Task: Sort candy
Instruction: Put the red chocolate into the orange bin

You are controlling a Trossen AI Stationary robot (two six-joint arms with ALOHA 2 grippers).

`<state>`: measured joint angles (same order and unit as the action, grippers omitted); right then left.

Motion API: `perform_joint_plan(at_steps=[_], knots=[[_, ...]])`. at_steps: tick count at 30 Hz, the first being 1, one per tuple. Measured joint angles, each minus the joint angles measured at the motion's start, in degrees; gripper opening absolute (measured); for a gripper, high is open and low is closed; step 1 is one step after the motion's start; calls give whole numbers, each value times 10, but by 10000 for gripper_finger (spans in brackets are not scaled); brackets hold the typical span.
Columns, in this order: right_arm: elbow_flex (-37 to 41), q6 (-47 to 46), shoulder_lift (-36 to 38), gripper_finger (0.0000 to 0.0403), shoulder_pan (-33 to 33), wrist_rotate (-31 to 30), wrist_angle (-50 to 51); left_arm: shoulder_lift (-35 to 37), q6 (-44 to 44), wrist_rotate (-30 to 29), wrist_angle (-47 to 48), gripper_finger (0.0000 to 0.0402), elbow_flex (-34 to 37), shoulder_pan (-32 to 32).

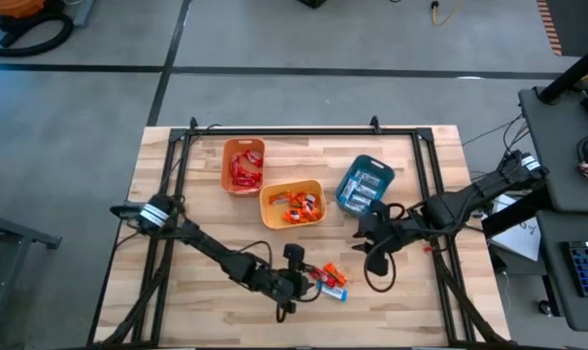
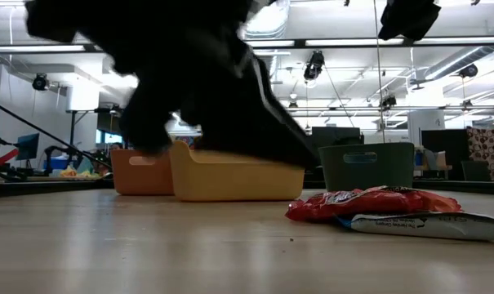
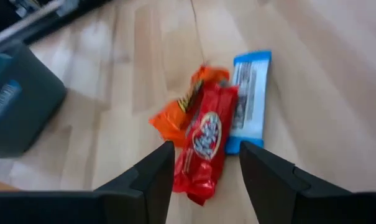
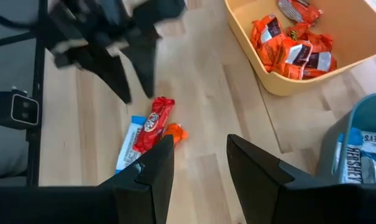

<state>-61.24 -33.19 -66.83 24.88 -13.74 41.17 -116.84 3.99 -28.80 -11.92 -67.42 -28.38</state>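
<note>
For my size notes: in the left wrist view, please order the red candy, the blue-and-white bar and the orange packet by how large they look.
1. Red candy
2. Blue-and-white bar, close to it
3. Orange packet, partly covered, so unsure

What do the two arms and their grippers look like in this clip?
Both arms are dark, jointed links, each with a white band near its upper joint and a black cable looping alongside. The left gripper and right gripper each end in two matte black, wedge-shaped fingers. No other markings are legible.
</note>
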Motion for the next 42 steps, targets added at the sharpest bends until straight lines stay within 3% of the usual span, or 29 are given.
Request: perform_joint_plan(at_steps=[9, 17, 21, 33, 42], knots=[[1, -3, -3, 141, 11, 0, -13, -64, -4, 9, 10, 206, -38, 14], [3, -6, -5, 141, 14, 1, -13, -82, -23, 7, 12, 199, -39, 18], [4, -7, -5, 141, 14, 1, -13, -82, -31, 10, 14, 175, -36, 18], [12, -9, -5, 141, 14, 1, -15, -78, -19, 17, 21, 47, -34, 18], [40, -10, -5, 141, 14, 1, -41, -16, 1, 28, 121, 20, -29, 21]])
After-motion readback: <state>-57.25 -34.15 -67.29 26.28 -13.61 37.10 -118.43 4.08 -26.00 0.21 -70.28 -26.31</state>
